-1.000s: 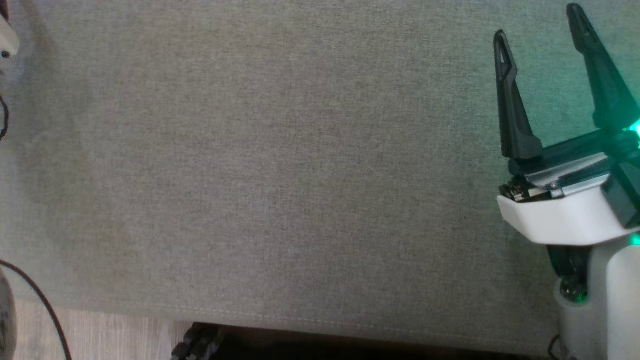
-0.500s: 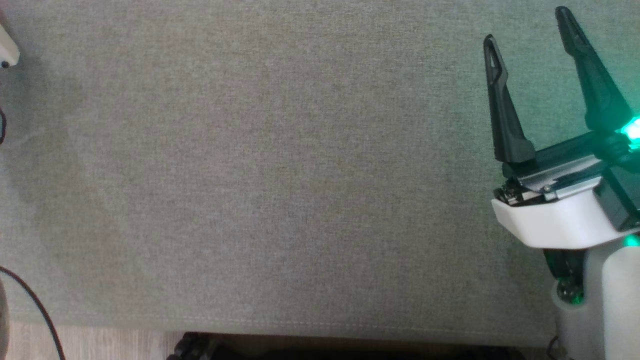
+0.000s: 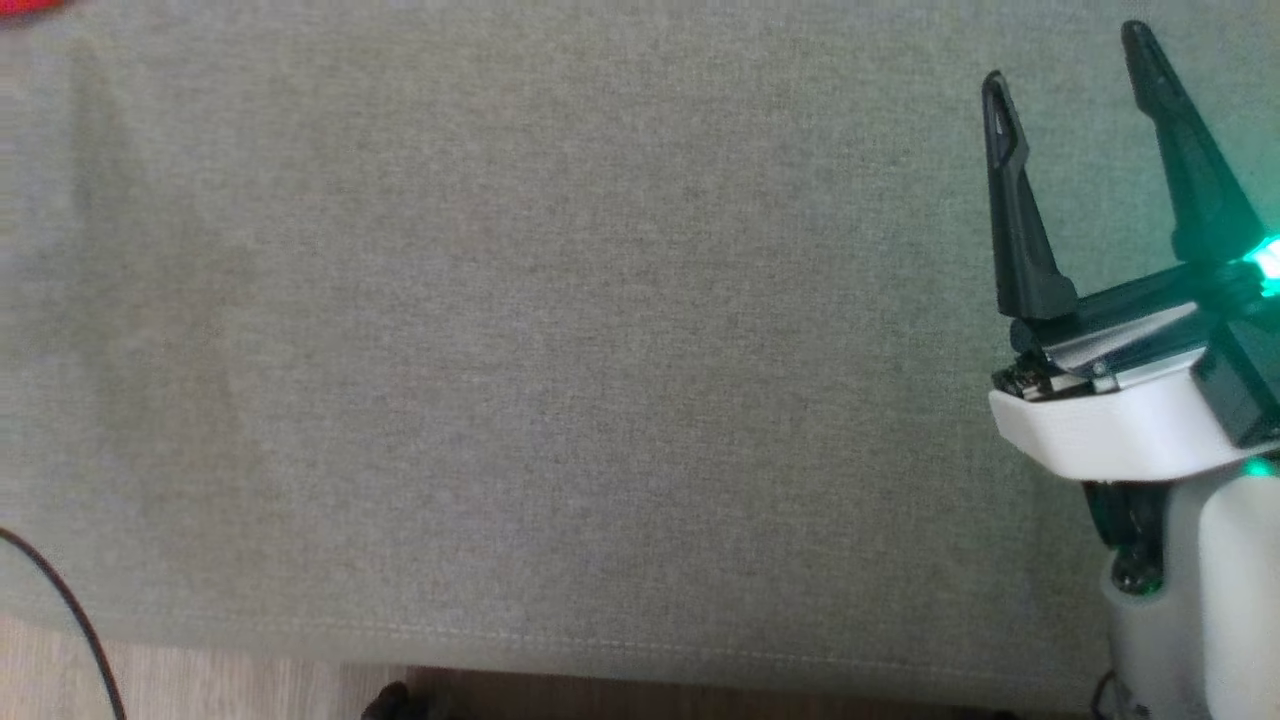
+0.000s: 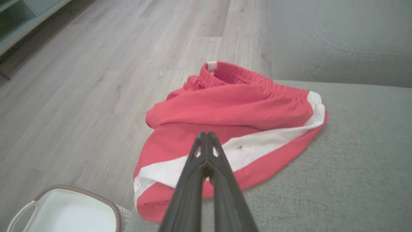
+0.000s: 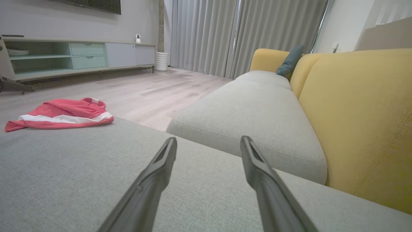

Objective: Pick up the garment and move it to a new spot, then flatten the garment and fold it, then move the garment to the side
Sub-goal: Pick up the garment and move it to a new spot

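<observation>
The garment (image 4: 231, 106) lies crumpled at the far left corner of the grey seat cushion (image 4: 338, 161), partly over its edge. The left gripper (image 4: 206, 134) is closed above its white stripe, and the right gripper (image 3: 1065, 55) is wide open and empty, well apart on the right. I cannot tell if cloth is caught between the closed fingers; with only a thin fold held, a lift may lose it and the garment may slide to the floor (image 4: 96, 80).

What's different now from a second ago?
The pale piece of the left arm slid off the head view's upper-left edge, and a sliver of the red garment now peeks in at that corner. The right gripper stayed open over the grey cushion, fingers spread.
</observation>
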Robot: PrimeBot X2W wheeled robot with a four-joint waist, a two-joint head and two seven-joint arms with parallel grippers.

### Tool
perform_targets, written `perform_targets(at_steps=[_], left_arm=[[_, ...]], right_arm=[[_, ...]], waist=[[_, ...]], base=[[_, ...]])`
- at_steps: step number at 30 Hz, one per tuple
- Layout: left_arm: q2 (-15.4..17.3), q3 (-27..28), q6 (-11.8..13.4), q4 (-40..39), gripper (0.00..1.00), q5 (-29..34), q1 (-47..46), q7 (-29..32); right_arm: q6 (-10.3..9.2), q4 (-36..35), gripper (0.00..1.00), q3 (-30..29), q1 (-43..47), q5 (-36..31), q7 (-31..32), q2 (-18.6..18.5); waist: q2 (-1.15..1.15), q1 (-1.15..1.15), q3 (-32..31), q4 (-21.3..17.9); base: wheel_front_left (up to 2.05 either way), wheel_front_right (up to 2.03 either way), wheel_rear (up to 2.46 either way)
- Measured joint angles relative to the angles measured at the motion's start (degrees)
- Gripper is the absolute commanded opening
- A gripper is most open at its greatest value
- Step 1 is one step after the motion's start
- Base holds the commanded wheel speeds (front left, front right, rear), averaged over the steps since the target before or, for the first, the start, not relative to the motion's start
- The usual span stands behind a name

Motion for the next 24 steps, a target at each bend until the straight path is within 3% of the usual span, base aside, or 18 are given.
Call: perform_targets(at_steps=[8, 9, 10, 11, 12, 17, 24], left_arm=[[-0.5, -4.0, -0.4, -6.3, 0.00, -2.5, -0.1, -5.9], [-0.9, -4.8, -0.4, -7.9, 0.16, -2.9, 0.3, -7.3], [-1.2, -5.9, -0.5, -9.6, 0.40, -3.3, 1.0, -8.9], [-1.7, -6.5, -0.5, -11.1, 0.81, -3.8, 2.0, -10.3], [-2.2, -7.2, -0.5, -12.5, 1.00, -4.2, 3.4, -11.8], [-4.3, -9.0, -0.1, -19.5, 1.00, -4.7, 13.0, -15.5], [-7.8, -8.3, 4.0, -32.9, 1.00, -6.4, 30.0, -16.2]], right_arm=[[0.00, 3.0, 1.00, -1.7, 0.4, 1.2, -2.2, 0.4], [0.00, 3.4, 1.00, -2.2, 0.6, 1.4, -2.5, 0.5], [0.00, 3.7, 1.00, -2.7, 1.1, 1.6, -2.9, 0.5], [0.00, 4.2, 1.00, -3.2, 1.7, 1.8, -3.2, 0.6], [0.00, 4.7, 1.00, -3.9, 2.4, 2.2, -3.7, 0.6], [0.00, 7.9, 1.00, -7.1, 5.0, 5.4, -5.4, 1.1], [0.00, 12.9, 1.00, -9.6, 9.7, 9.1, -7.9, 1.6]], waist=[[0.00, 0.00, -5.1, 1.3], [0.00, 0.00, -5.8, 1.5], [0.00, 0.00, -6.6, 1.7], [0.00, 0.00, -7.5, 1.9], [0.00, 0.00, -8.3, 2.2], [0.00, 0.00, -13.0, 3.4], [0.00, 0.00, -19.0, 4.9]], base=[[0.00, 0.00, 0.00], [0.00, 0.00, 0.00], [0.00, 0.00, 0.00], [0.00, 0.00, 0.00], [0.00, 0.00, 0.00], [0.00, 0.00, 0.00], [0.00, 0.00, 0.00]])
